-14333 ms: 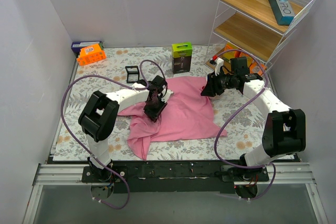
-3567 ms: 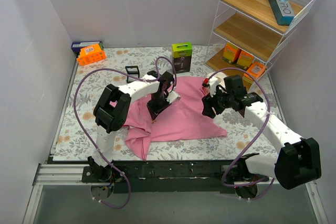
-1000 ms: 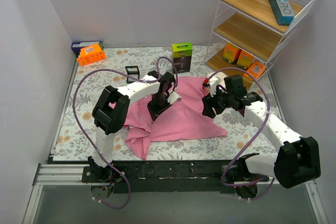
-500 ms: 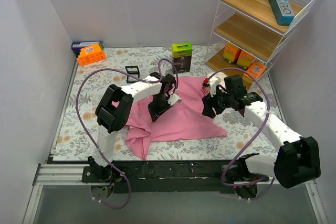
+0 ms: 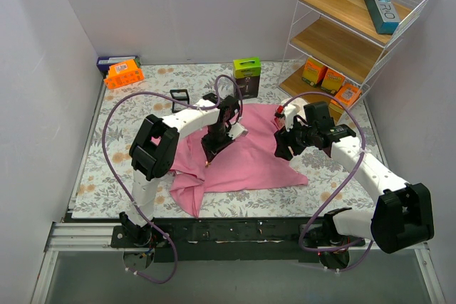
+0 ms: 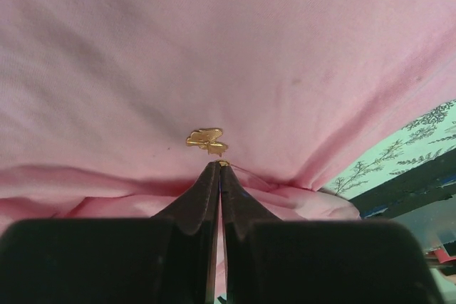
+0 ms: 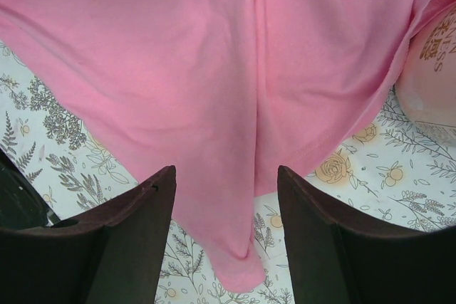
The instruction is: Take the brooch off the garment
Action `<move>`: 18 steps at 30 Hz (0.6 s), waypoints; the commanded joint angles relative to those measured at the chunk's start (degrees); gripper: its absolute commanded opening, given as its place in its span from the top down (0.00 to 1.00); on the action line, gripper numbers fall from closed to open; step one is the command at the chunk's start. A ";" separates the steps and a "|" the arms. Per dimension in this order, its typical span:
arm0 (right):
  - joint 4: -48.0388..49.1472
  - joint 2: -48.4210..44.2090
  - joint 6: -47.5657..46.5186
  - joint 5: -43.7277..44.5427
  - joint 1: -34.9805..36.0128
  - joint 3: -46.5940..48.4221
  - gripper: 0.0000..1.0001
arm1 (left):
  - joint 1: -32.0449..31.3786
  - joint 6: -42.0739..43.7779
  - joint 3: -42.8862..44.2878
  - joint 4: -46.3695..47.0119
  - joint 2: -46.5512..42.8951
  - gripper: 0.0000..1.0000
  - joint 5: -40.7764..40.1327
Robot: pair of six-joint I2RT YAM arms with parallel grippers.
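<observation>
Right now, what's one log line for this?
left jaws: shut beside brooch | right jaws: open over garment | brooch: on garment

Left gripper [image 5: 210, 156] down on garment [image 5: 249, 167], 9 o'clock of centre; right gripper [image 5: 279, 149] over its 3 o'clock side.

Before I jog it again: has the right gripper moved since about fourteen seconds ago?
Yes. The right gripper has come toward the near table edge, away from the wire shelf, and now hangs over the garment's right edge.
</observation>
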 commanded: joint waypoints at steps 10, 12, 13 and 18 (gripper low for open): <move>0.37 -0.12 -0.11 -0.53 -0.35 1.17 0.33 | 0.86 -0.40 0.57 0.78 -0.41 1.00 -2.02; 0.46 -0.12 -0.11 -0.45 -0.35 1.17 0.33 | 0.86 -0.40 0.66 0.87 -0.32 1.00 -1.76; 0.46 -0.03 -0.11 -0.45 -0.35 1.17 0.33 | 0.95 -0.49 0.58 0.87 -0.24 1.00 -1.84; 0.37 0.23 -0.11 -0.53 -0.35 1.35 0.33 | 1.03 -0.67 0.40 0.87 0.12 1.00 -1.49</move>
